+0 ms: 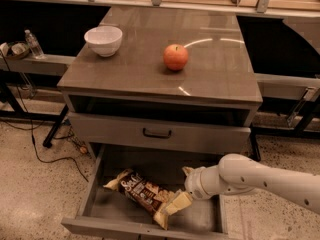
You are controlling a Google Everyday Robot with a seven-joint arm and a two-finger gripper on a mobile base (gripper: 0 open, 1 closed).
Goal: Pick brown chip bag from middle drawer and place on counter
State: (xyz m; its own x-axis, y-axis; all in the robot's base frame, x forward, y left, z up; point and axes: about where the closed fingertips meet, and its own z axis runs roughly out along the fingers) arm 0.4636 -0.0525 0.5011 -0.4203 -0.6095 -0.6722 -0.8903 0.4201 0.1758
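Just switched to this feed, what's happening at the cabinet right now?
The robot's arm is reaching down into the open middle drawer, with the gripper at the right end of the brown chip bag. The bag lies on the drawer floor, not yet lifted or gripped. On the counter above sit an apple and a white bowl.

One camera, high in front of the cabinet, looking down.

The only view is placed in front of the counter (215, 79) and above it. It faces forward and down, near enough that the cabinet fills most of the frame. The open middle drawer (202, 220) reaches the lower edge. The gripper (179, 203) is low in the frame, inside the drawer, just beside the brown chip bag (142, 194).
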